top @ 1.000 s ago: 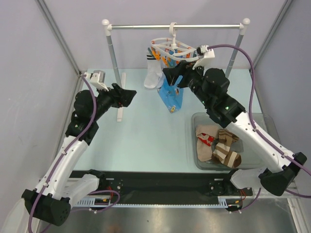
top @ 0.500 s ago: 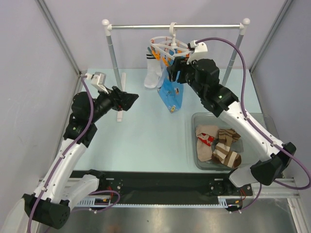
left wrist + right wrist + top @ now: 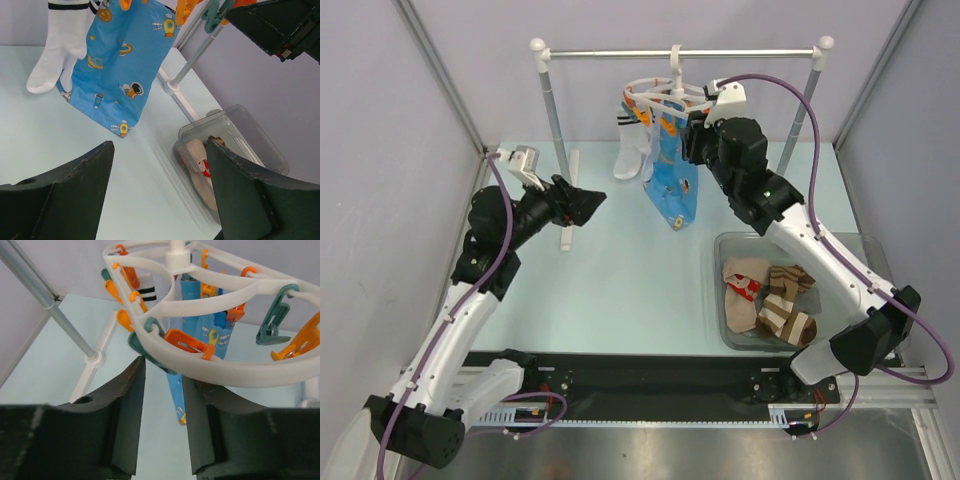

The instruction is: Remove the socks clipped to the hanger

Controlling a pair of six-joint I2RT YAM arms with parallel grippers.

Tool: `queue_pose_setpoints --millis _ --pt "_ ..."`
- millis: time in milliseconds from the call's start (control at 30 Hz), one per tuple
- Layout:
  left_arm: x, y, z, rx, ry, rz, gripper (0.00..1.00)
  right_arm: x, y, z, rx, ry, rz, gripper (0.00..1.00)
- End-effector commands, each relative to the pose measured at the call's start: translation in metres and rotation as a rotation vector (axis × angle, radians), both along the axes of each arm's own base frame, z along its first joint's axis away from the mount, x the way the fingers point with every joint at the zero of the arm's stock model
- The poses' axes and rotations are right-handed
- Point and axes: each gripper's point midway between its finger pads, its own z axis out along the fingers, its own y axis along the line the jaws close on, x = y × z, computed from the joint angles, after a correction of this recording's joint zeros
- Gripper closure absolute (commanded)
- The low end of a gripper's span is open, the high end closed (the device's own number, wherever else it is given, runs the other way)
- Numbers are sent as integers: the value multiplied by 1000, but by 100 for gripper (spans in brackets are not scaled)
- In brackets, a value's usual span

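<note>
From above: right tool [image 3: 694, 122] up at the near-right rim of the white hanger [image 3: 665, 95], under the metal rail [image 3: 620, 53]. Too masked by its own wrist here to tell spread from pressed together. Just left of that tool, white socks [image 3: 628, 152] with black stripes, likely two, clipped on and dangling next to a blue cloth [image 3: 672, 185]. Far below and in front of it, down on the surface [image 3: 620, 290], a clear bin [image 3: 721, 300] with a beige sock [image 3: 745, 280] and striped socks [image 3: 785, 312] inside. Left tool [image 3: 582, 203] spread, pinching nothing, hovering well to the left of the hanger.

Left wrist: fingers [image 3: 65, 195] wide apart, nothing between them. Ahead and up-left, the white socks, touching the blue cloth; ahead to the right, the bin.

Right wrist: fingers [image 3: 125, 410] parted by a narrow gap, nothing visibly pinched. Hanger ring just above the tips. Orange clips [image 3: 187, 342] and teal clips [image 3: 272, 322] nearest the tool empty. Blue cloth beyond the gap.

Judging by this: well along. Several socks already off and binned, only the white ones seen left to unclip.
</note>
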Motion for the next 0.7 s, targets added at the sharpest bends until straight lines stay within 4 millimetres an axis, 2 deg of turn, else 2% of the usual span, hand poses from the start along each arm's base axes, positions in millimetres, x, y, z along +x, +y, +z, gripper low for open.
queue_pose_setpoints --millis 0,100,167,200,267,300,400,433,500,533,600,667 --pt "-2 -3 26 -28 -45 -18 20 10 -20 32 27 -97 -89 62" --pt "6 -3 26 -13 -47 -5 21 17 -36 33 35 -102 -118 72" --pt "12 -2 27 8 -53 5 22 20 -44 34 40 -102 -115 75" --pt "18 -2 25 17 -48 16 22 24 -56 35 45 -102 -138 77" --pt "26 -2 29 38 -70 30 22 27 -62 36 55 -102 -130 80" --pt "35 -3 29 48 -74 38 23 32 -73 37 63 -108 -147 82" --pt "49 -6 34 76 -112 40 23 37 -78 43 93 -127 -111 83" --pt "59 -9 28 92 -110 41 23 41 -84 46 106 -133 -100 82" --pt "71 -11 35 93 -169 45 23 45 -83 46 117 -139 -73 82" --pt "80 -14 28 116 -178 40 23 50 -88 49 122 -147 -69 83" --pt "93 -15 35 125 -225 52 23 55 -86 49 133 -141 -46 83" --pt "109 -20 25 154 -228 40 22 62 -88 48 133 -138 -49 83"
